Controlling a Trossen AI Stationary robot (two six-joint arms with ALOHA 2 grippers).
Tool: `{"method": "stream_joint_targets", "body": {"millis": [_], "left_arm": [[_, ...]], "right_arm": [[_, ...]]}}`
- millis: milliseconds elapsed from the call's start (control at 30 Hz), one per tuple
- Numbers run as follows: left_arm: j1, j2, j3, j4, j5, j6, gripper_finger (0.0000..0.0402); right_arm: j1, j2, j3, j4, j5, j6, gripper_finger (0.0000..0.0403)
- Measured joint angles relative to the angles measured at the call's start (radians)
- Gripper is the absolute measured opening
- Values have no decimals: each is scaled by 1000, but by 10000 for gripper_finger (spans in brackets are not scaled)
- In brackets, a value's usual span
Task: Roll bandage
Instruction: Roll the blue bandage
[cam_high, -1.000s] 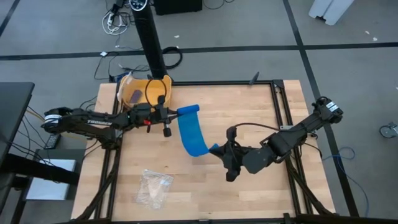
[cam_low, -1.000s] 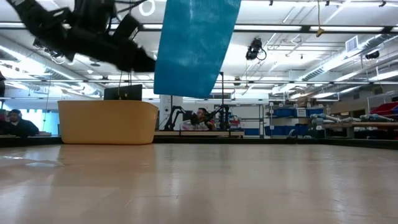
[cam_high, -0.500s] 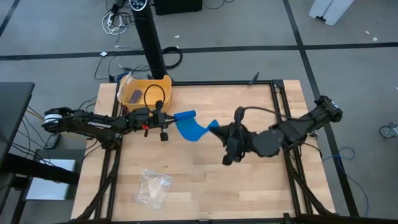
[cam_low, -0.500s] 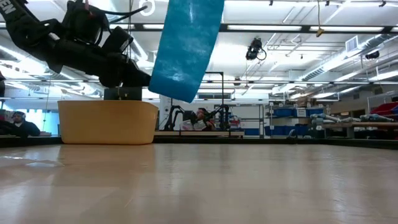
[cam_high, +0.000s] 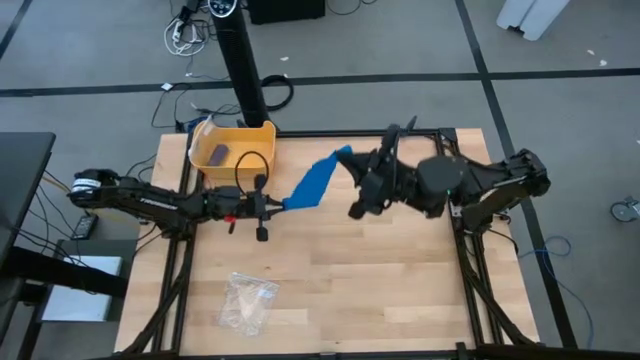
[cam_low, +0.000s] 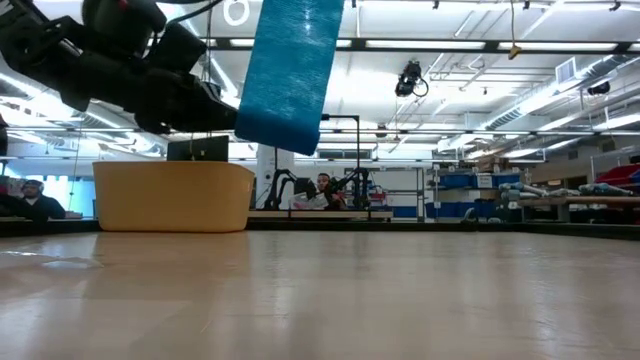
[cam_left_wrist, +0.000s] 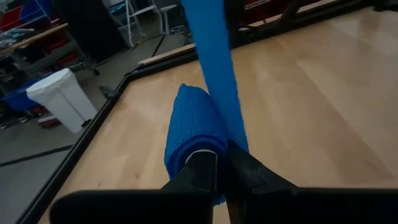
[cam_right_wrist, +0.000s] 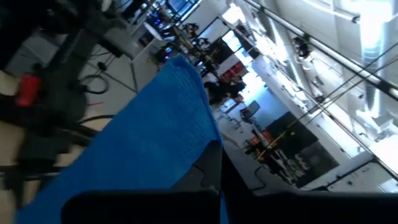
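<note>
The bright blue bandage (cam_high: 315, 180) runs as a strip in the air between my two grippers, clear of the wooden table (cam_high: 330, 290). My left gripper (cam_high: 272, 204) is shut on its near-left end, left of the table's middle. My right gripper (cam_high: 356, 168) is shut on its far-right end, higher and toward the far edge. In the low view the bandage (cam_low: 290, 70) hangs as a broad band beside my left gripper (cam_low: 205, 105). My left gripper pinches the bandage's bunched, partly wound end (cam_left_wrist: 194, 140) between its two fingers, coming level from the table's left. That end is lifted clear, and the strip (cam_left_wrist: 211, 50) runs straight away from it toward my right gripper. My right gripper pinches the bandage's other end (cam_right_wrist: 186, 134) between its two fingers, at an edge of the band. It comes from the table's right, slanting. The band hangs from it toward my left gripper, drawn nearly straight and clear of the table.
A yellow bin (cam_high: 252, 134) with a small dark purple block (cam_high: 219, 155) stands at the far left, just behind my left gripper. A clear crinkled plastic bag (cam_high: 248, 303) lies near the front left. A black post (cam_high: 243, 60) rises behind the bin.
My right gripper has risen and gone toward the table's far edge with its end of the bandage. The bandage, which hung as a curved loop, is now drawn out nearly straight. My left gripper has shifted a little toward the near edge, still shut on its end.
</note>
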Motion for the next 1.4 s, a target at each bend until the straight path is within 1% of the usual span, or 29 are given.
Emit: {"method": "stream_joint_targets", "body": {"millis": [267, 333, 400, 467, 600, 700, 900, 1000, 1133, 1300, 1400], "left_arm": [[-174, -4, 1, 30, -109, 1, 19], [-229, -5, 18, 27, -129, 1, 19], [-290, -5, 50, 0, -173, 6, 19], [-349, -5, 97, -63, -228, 30, 19], [-461, -5, 213, -235, -373, 83, 19], [-534, -5, 309, -373, -453, 109, 19], [-643, -5, 470, -629, -619, 130, 19], [-679, -5, 524, -703, -644, 130, 19], [-711, -3, 558, -749, -648, 130, 19], [-744, -3, 578, -751, -651, 132, 19], [-755, -3, 586, -752, -651, 132, 19]], "right_arm": [[-139, 0, 19, -2, -101, -15, 0], [-178, 0, 19, -10, -113, -10, 0], [-219, 0, 19, -34, -142, 18, 0], [-261, 0, 19, -64, -185, 64, 0], [-332, 0, 15, -117, -261, 136, 0], [-383, 0, -9, -135, -322, 176, 0], [-483, 0, -80, -140, -463, 250, 0], [-533, 0, -133, -113, -522, 276, 0], [-604, 0, -223, -43, -605, 299, 0], [-686, 0, -361, 117, -773, 356, 0], [-721, 0, -440, 218, -834, 388, 0]]}}
